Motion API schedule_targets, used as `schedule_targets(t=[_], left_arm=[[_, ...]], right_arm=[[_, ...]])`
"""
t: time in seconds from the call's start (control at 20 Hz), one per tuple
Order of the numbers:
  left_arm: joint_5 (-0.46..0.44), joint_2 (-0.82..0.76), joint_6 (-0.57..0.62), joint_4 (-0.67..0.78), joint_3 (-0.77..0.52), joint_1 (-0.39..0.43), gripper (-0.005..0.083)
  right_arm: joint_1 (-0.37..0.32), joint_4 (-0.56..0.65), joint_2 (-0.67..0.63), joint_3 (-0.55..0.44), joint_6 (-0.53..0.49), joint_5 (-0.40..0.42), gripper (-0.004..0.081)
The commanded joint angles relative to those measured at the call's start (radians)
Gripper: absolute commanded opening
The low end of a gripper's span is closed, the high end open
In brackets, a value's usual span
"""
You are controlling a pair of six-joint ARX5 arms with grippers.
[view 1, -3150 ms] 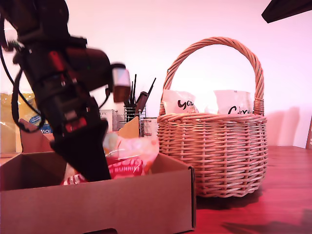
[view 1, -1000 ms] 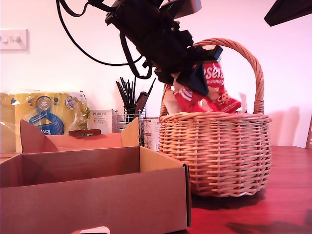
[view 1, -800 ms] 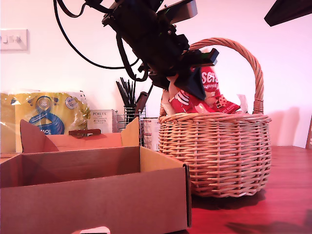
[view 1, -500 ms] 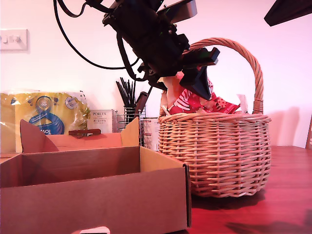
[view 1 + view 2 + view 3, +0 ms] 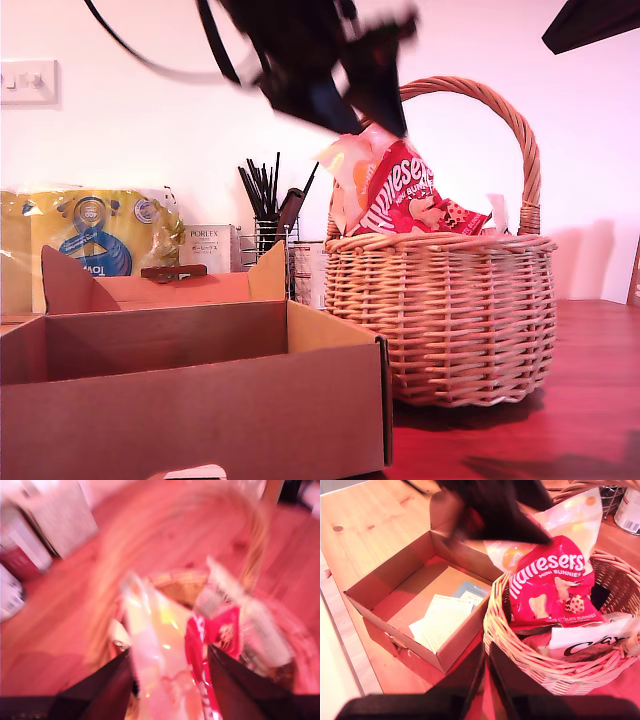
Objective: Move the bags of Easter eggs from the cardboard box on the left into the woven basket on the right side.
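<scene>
Item 1, cardboard box (image 5: pixel 200 400): at the exterior view's left, flaps upright. The second wrist view shows only flat paper sheets (image 5: pixel 442 622) on its floor; no pouches are visible in the box, so the emptying looks complete.

Item 2, background, exterior view's left to centre: yellow package with blue print (image 5: pixel 95 235), white Porlex box (image 5: pixel 208 248), wire holder of black brushes (image 5: pixel 270 215). None belongs to the task.

Item 3, my first gripper (image 5: pixel 170 672): raised above the basket's near rim and blurred in both views that show it. Its arm slants down from the exterior view's upper left. The two dark fingers stand apart with nothing between them; the Maltesers pouch lies just beyond the tips, no longer gripped.

Item 4, Maltesers Mini Bunnies bag (image 5: pixel 400 190): red, white and orange, standing tilted on top of the basket's contents, its upper half above the rim.

Item 5, woven basket (image 5: pixel 440 310): at the exterior view's right, handle arched overhead. A white Galaxy bag (image 5: pixel 590 642) lies inside beside the Maltesers pouch.

Item 6, my second gripper (image 5: pixel 487 680): held high over the table between box and basket, jaws pressed together, carrying nothing.

Step in hand, by judgement: release of what appears to be the last pouch. Next move: lift the first arm clear without catching the handle or tipping the propped pouch out.
</scene>
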Motion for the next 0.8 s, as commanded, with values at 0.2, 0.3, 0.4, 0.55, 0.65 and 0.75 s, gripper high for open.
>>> schedule_targets(t=[0.2, 0.3, 0.4, 0.55, 0.65, 0.75], left_arm=[[0.005, -0.042, -0.006, -0.175, -0.008, 0.0, 0.0406], [0.005, -0.062, -0.006, -0.199, -0.008, 0.0, 0.0352], [0.017, -0.084, 0.001, -0.237, -0.008, 0.005, 0.0191], [0.067, -0.118, 0.022, -0.272, -0.015, 0.018, -0.0015], [0.065, -0.154, 0.024, -0.246, -0.05, 0.039, -0.0016], [0.065, -0.218, 0.024, -0.188, -0.127, 0.079, -0.0016]], right_arm=[[0.004, 0.014, 0.001, -0.005, -0.015, 0.0, -0.0013], [0.004, 0.015, 0.007, -0.005, -0.015, 0.0, -0.0013], [0.004, 0.017, 0.014, -0.005, -0.005, 0.0, -0.0013], [0.004, 0.076, 0.037, -0.005, 0.066, 0.001, -0.0013], [-0.003, 0.127, 0.05, -0.005, 0.125, 0.042, -0.0013], [-0.034, 0.167, 0.038, -0.005, 0.15, 0.13, -0.0013]])
